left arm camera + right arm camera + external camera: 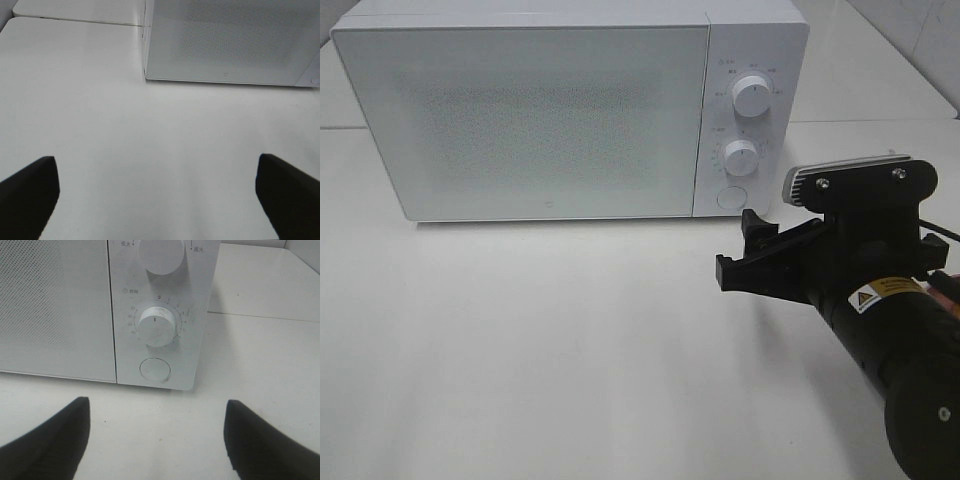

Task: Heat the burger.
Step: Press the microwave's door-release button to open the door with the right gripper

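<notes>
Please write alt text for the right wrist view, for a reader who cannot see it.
Close view of the control panel of a white microwave: a timer dial with its mark at zero, a round button below it, part of a second knob above. The door is closed. The right end effector is open and empty above the white table.

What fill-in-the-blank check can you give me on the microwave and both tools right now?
1. The white box-shaped microwave has its door ___.
2. Its control panel carries ___ round white knobs above a round button.
3. The lower knob has its marker at ___ on the dial.
4. The right tool and left tool both stand ___, holding nothing.

Missing words: closed; two; 0; open.
</notes>
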Controlling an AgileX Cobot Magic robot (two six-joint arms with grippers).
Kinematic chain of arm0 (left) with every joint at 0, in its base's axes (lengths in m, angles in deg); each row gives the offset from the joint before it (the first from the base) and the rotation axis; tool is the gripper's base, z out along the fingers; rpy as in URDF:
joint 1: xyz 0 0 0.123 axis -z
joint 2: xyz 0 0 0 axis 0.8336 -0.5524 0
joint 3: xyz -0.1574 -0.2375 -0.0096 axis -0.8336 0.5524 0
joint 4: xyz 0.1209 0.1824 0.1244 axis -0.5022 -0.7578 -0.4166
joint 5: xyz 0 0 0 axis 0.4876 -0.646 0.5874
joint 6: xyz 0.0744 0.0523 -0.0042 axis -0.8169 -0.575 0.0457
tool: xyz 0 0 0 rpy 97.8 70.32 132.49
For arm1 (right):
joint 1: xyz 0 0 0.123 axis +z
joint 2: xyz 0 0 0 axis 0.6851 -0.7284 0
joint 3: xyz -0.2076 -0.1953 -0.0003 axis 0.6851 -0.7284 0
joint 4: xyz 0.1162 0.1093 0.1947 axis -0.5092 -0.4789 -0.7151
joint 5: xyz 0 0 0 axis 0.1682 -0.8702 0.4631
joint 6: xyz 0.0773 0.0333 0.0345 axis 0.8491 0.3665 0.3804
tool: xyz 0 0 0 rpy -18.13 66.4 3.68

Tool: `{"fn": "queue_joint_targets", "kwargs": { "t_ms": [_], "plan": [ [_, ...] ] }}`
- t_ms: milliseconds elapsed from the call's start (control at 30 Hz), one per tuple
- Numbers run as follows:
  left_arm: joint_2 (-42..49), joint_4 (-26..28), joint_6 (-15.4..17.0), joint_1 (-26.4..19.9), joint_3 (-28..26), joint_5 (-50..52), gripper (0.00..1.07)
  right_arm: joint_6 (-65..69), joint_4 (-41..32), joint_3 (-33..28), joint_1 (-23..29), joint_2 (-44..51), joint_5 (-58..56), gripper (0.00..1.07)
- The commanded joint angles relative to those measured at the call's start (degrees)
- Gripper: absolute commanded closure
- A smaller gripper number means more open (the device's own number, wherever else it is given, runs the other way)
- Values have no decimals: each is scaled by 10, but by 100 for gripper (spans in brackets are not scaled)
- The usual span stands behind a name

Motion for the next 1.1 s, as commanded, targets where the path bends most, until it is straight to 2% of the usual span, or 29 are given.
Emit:
{"fn": "queue_joint_targets", "kwargs": {
  "t_ms": [33, 200, 400, 467, 567, 633, 733, 800, 1100],
  "plan": [
    [9, 2, 0, -2, 1, 1, 7, 27, 2, 5, 3, -1, -9, 34],
    [9, 2, 0, -2, 1, 1, 7, 96, 2, 5, 3, -1, -9, 35],
    [9, 2, 0, -2, 1, 1, 7, 239, 2, 5, 3, -1, -11, 44],
    [9, 2, 0, -2, 1, 1, 7, 326, 2, 5, 3, -1, -13, 53],
    [9, 2, 0, -2, 1, 1, 7, 352, 2, 5, 3, -1, -13, 56],
    [9, 2, 0, -2, 1, 1, 7, 466, 3, 5, 3, -1, -13, 67],
    [9, 2, 0, -2, 1, 1, 7, 489, 4, 5, 3, -1, -13, 70],
    [9, 2, 0, -2, 1, 1, 7, 602, 4, 5, 3, -1, -14, 82],
    [9, 2, 0, -2, 1, 1, 7, 800, 7, 5, 3, -1, -37, 97]
  ]
}}
